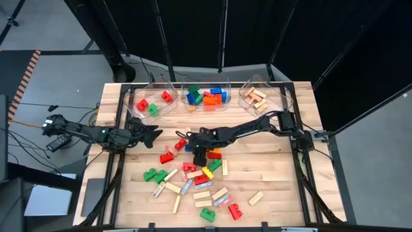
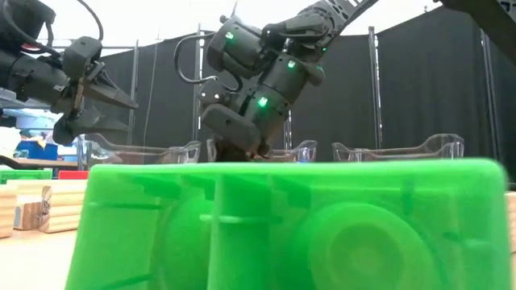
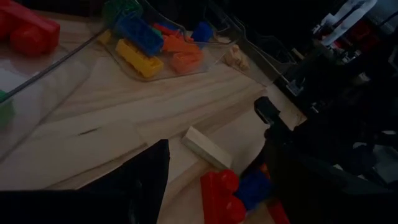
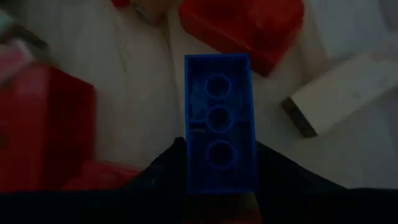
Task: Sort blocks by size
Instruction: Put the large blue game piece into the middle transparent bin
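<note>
- Black curtains ring my wooden table, with three clear bins along its far edge.
- Far left, my left gripper hovers over bare wood just in front of the left bin, fingers spread wide, holding nothing.
- That left bin holds red and green bricks; the middle bin holds blue, orange and green ones; the right bin holds tan wooden bars.
- Centre table: my right gripper is down in the loose blocks, and its body hides what lies under it from above.
- The right wrist camera settles it: a blue brick sits between the fingers, hollow underside with three round tubes facing the lens, its near end lost in shadow. The fingers look clamped on it.
- Red bricks and a tan bar lie just beside it on the wood.
- Low camera is nearly useless: a green brick fills the foreground and blocks the pile.
- Remaining blocks scatter toward the near edge, mixed colours, some overlapping.
</note>
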Robot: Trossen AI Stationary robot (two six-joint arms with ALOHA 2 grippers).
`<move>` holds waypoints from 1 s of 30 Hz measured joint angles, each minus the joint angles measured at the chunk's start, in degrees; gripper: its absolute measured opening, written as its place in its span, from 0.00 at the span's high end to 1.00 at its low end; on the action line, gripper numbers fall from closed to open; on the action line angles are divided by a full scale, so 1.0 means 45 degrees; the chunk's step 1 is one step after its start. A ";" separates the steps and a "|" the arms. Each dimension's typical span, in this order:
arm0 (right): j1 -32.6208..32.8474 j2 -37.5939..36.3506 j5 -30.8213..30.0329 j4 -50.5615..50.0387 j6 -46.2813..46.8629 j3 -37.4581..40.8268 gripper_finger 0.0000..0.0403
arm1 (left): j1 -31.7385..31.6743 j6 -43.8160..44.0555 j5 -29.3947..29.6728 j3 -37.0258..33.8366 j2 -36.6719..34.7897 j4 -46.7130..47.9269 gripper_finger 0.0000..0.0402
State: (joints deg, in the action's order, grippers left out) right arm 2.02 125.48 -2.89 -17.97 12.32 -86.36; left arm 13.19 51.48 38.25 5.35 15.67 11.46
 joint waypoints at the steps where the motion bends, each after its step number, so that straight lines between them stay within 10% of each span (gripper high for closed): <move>1: -0.0066 -0.0054 0.0204 -0.0026 -0.0001 -0.0108 0.62 | 0.0000 0.0000 -0.0003 -0.0002 0.0013 0.0002 0.33; 22: -0.4528 -0.2295 -0.3231 -0.3226 -0.3001 -0.2653 0.61 | 0.0000 0.0053 0.0007 -0.0002 0.0139 -0.0294 0.33; 30: -0.5437 -0.2120 -0.2239 -0.3844 -0.3078 -0.2643 0.20 | 0.0000 0.0160 0.0007 -0.0002 0.0139 -0.0291 0.33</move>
State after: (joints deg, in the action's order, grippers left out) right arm -22.44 115.94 -12.97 -35.27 -1.53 -98.26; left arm 13.19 52.20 38.28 5.34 16.29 10.15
